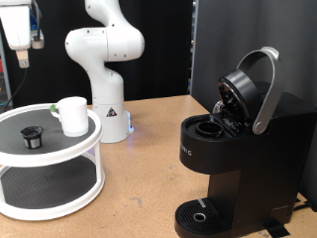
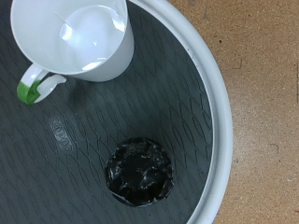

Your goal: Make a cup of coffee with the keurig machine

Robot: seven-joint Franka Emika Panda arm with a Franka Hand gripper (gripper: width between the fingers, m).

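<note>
The white cup (image 1: pixel 72 115) stands on the top shelf of a round white two-tier stand (image 1: pixel 59 193) at the exterior view's left. A small dark coffee pod (image 1: pixel 34 137) lies beside it on the dark mesh shelf. The wrist view looks straight down on the cup (image 2: pixel 84 37) and the pod (image 2: pixel 138 172); no fingers show there. The gripper (image 1: pixel 22 55) hangs high above the stand at the exterior view's top left and holds nothing that shows. The black keurig machine (image 1: pixel 233 149) stands at the right with its silver-handled lid (image 1: pixel 260 89) raised and its pod chamber open.
The white arm base (image 1: pixel 107 94) stands behind the stand on the wooden table (image 1: pixel 149 159). The stand's white rim (image 2: pixel 220 103) runs close to the pod. The machine's round drip tray (image 1: pixel 201 215) has nothing on it. A dark panel stands behind the machine.
</note>
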